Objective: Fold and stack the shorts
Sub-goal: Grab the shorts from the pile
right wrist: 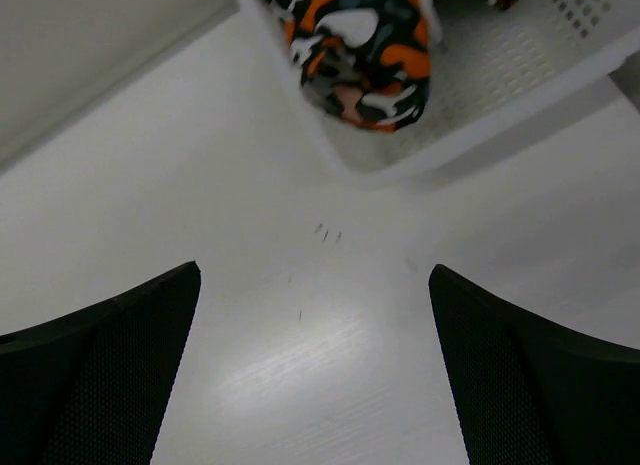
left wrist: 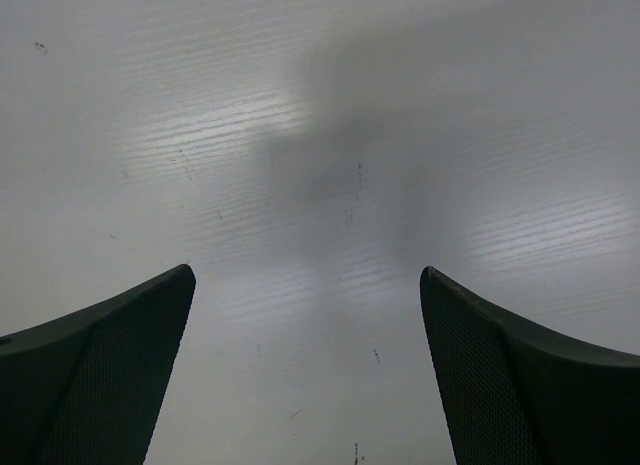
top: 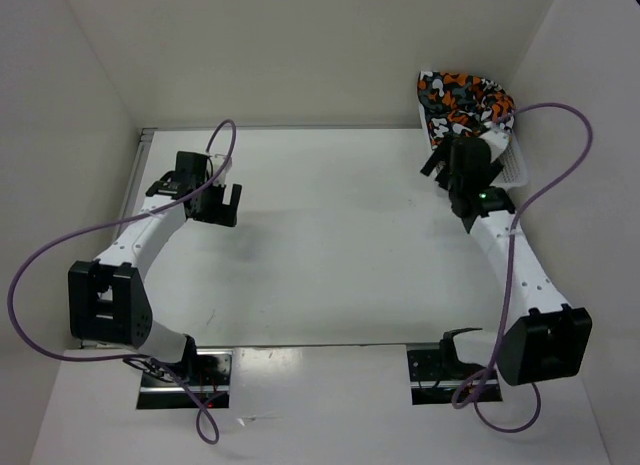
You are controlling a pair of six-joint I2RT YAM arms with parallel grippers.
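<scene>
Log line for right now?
phase: pre-grasp | shorts: bunched in basket | left jaws: open, empty | right jaws: open, empty, facing basket

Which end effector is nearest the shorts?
The right end effector, open beside the basket holding the shorts; the left end effector hangs across the table.

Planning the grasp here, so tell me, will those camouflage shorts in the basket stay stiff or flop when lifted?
Probably floppy: the shorts sit crumpled in a soft lump inside the basket. Likely light, since they look like thin fabric. A trailing part may catch on the mesh wall and possibly drag the basket along.
</scene>
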